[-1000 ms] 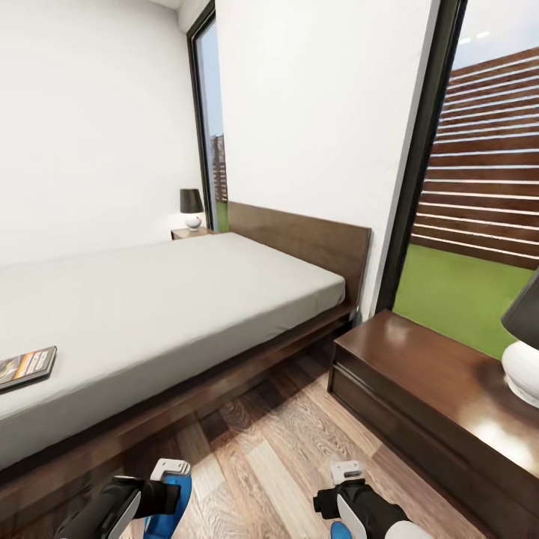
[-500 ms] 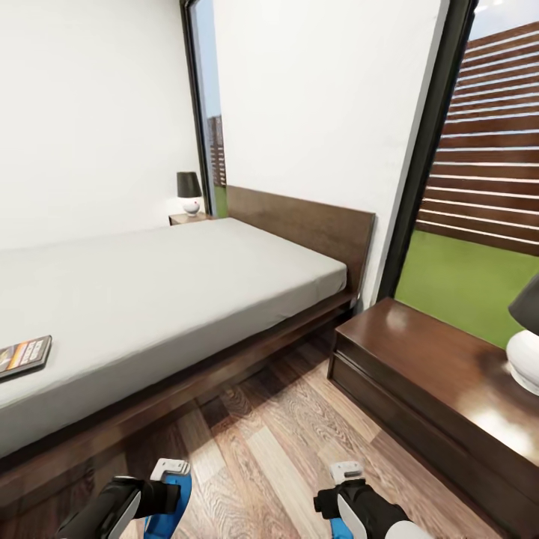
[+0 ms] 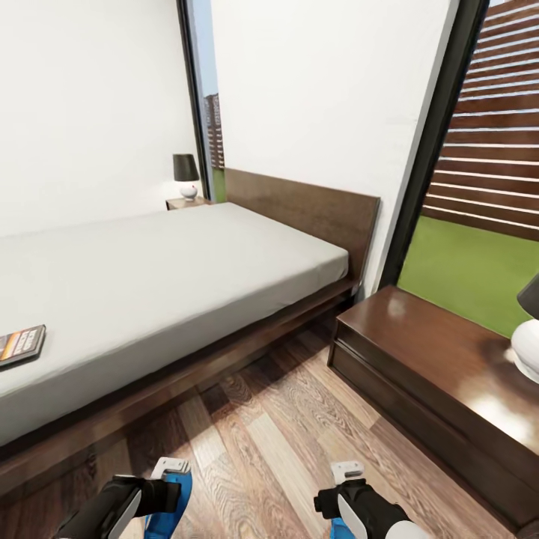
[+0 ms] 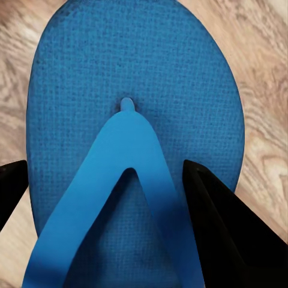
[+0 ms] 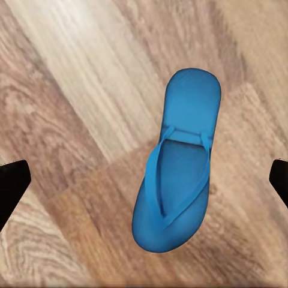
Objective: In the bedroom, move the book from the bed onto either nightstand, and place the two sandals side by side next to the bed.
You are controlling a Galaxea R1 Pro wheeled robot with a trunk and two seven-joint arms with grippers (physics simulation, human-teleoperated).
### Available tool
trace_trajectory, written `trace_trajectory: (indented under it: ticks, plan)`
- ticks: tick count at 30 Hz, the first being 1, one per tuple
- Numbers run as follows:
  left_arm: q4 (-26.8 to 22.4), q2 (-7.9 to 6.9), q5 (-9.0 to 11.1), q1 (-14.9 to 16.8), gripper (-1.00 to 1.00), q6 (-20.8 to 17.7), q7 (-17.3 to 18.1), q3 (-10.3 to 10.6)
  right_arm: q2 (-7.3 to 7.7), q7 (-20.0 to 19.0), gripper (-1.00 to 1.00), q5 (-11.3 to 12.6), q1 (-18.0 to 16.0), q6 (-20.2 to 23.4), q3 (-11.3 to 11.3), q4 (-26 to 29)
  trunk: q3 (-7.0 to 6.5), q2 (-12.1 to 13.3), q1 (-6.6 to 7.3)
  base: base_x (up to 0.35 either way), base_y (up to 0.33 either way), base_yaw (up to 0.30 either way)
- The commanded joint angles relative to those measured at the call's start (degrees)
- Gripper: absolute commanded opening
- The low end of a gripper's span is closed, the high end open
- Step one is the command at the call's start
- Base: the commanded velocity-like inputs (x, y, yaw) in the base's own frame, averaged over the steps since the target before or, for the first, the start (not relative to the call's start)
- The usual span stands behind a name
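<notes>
Since a second ago the head camera has tilted slightly down, keeping the book (image 3: pixel 21 344) at the view's left edge. Both arms hang low over the plank floor (image 3: pixel 262 434): the left gripper (image 4: pixel 114 240) clasps one blue sandal (image 4: pixel 135 90), the right gripper (image 5: pixel 144 186) spreads wide above the other sandal (image 5: pixel 177 162) lying flat. Beyond, the bed (image 3: pixel 172 277) carries the book near its edge; a nightstand (image 3: pixel 419 367) stands right, another nightstand (image 3: pixel 186 203) with a lamp (image 3: pixel 185 174) beside the headboard.

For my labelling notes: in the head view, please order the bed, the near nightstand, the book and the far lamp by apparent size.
1. bed
2. near nightstand
3. book and far lamp: look alike; distance makes ranking unsure.
</notes>
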State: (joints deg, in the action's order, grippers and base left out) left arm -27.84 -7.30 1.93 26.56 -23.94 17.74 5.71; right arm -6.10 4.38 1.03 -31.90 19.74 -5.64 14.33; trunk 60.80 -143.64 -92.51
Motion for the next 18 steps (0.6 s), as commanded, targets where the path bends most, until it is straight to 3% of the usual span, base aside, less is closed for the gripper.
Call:
trace_trajectory:
  ticks: [1,5,15,18]
  plan:
    - [-0.4,-0.06,0.1,0.0,-1.00,-0.3,0.1,0.3,0.02,0.3,1.00,0.1,0.0,0.4,-0.4,0.1,0.28,0.0,-0.01,0.000,0.000,0.000]
    - [-2.8,-0.08,0.1,0.0,-1.00,-1.3,0.2,0.3,0.03,0.3,1.00,0.1,0.0,0.4,-0.4,0.2,1.17,-0.1,-0.11,0.000,0.000,0.000]
    - [-17.0,-0.08,0.1,0.0,-1.00,-11.7,0.3,0.3,0.03,0.3,1.00,0.1,0.0,0.4,-0.4,0.2,3.38,-0.2,-0.37,0.000,0.000,0.000]
    - [-19.0,-0.02,0.1,0.1,-1.00,-13.0,0.3,0.7,0.03,0.3,1.00,0.1,0.0,0.4,-0.4,0.2,3.83,-0.3,-0.42,0.000,0.000,0.000]
